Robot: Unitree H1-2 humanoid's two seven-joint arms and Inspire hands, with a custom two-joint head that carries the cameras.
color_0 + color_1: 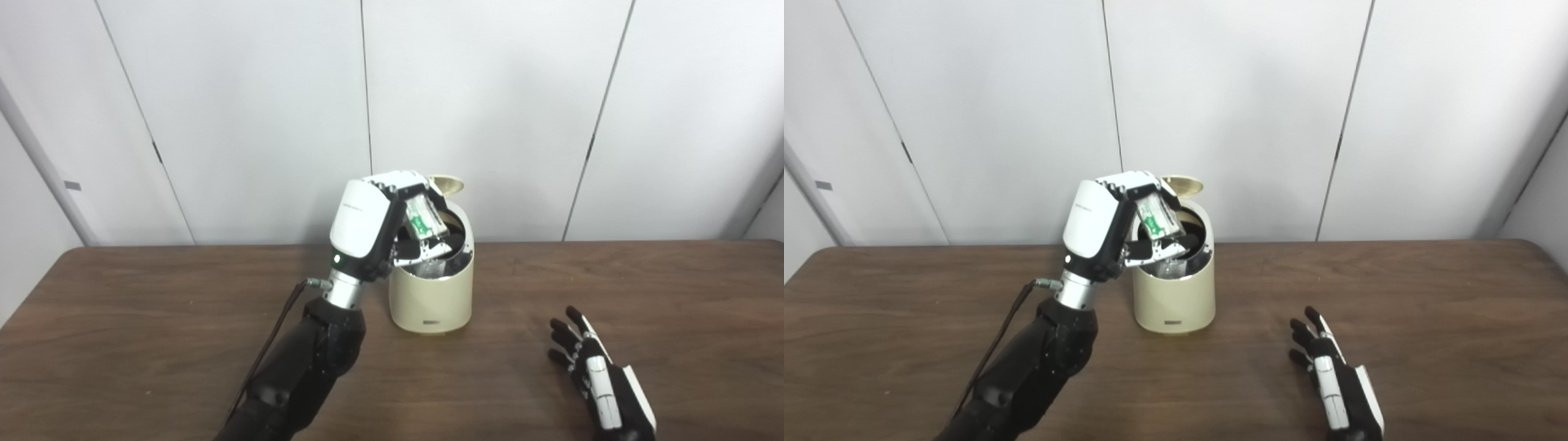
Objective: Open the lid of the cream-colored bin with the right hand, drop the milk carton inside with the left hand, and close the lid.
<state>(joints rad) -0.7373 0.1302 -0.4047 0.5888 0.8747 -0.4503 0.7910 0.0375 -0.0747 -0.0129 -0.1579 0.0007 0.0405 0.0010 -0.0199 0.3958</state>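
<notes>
From the left eye view, the robot's left hand (pixel 392 223) is raised over the open mouth of a cream-colored bin (pixel 432 300), its fingers closed around a small milk carton (pixel 421 219), a pale pack with green markings, tilted above the dark opening. The bin, a rounded cylinder with a small label low on its front, stands on a dark wooden table (pixel 153 318) before white wall panels (pixel 245 110); its lid (pixel 446 184) stands tipped up at the back. The right hand (pixel 597 376) lies low over the table, well apart from the bin, fingers spread and holding nothing. From the right eye view, the carton shows in the same grasp just above the rim, the lid up behind it.
</notes>
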